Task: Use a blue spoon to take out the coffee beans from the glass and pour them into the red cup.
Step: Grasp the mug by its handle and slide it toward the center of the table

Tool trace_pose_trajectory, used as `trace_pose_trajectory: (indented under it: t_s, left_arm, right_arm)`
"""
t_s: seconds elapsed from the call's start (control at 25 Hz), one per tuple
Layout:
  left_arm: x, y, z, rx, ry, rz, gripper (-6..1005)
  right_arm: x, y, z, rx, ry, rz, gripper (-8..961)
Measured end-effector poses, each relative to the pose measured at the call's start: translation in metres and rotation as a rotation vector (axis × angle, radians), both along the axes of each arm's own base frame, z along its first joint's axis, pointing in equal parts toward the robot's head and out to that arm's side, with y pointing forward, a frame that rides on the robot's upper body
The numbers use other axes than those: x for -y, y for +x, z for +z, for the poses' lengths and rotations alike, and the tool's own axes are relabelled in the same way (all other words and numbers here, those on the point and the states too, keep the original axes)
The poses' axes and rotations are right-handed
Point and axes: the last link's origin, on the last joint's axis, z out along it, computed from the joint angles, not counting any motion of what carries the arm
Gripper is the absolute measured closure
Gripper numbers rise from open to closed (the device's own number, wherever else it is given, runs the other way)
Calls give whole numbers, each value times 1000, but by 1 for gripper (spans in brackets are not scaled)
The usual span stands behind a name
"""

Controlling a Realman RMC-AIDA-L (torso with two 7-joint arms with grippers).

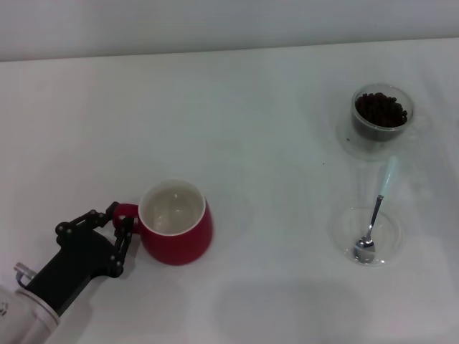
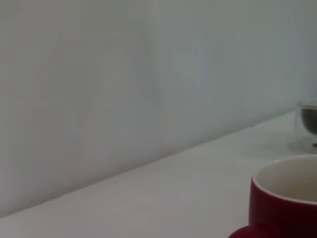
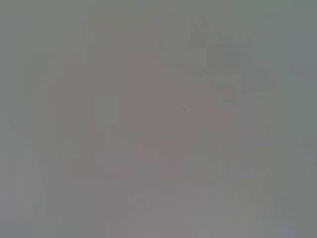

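Note:
The red cup [image 1: 179,240] stands upright at the front left, white inside and empty, with its handle turned toward my left arm. My left gripper [image 1: 122,218] has its fingers on either side of that handle and is still closing on it. The cup also shows in the left wrist view [image 2: 287,208]. The glass [image 1: 380,115] stands at the far right and holds the coffee beans [image 1: 381,109]. It also shows in the left wrist view [image 2: 308,121]. The blue spoon [image 1: 374,218] lies with its bowl in a shallow clear dish [image 1: 391,233] and its pale handle pointing toward the glass. My right gripper is out of view.
The white table [image 1: 272,143] runs back to a pale wall. A wide stretch of table separates the red cup from the dish and glass. The right wrist view shows only a blank grey surface.

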Motion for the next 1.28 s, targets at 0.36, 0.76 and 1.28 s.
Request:
trace_pose_trajectory:
  t_s: [0.36,0.76,1.28]
  left_arm:
    - [-8,9,-2,-18,-17,-54,817]
    - [-27,25,-8,-37,-46,-114,815]
    - [-49,56,-30,-84,-134,-179,815]
  right_arm:
    - [0,-3,-1,-1,3,16,81]
    - [-1,-6,-1,-4,9,31,81]
    - [2,-5,2,2,23,35,81]
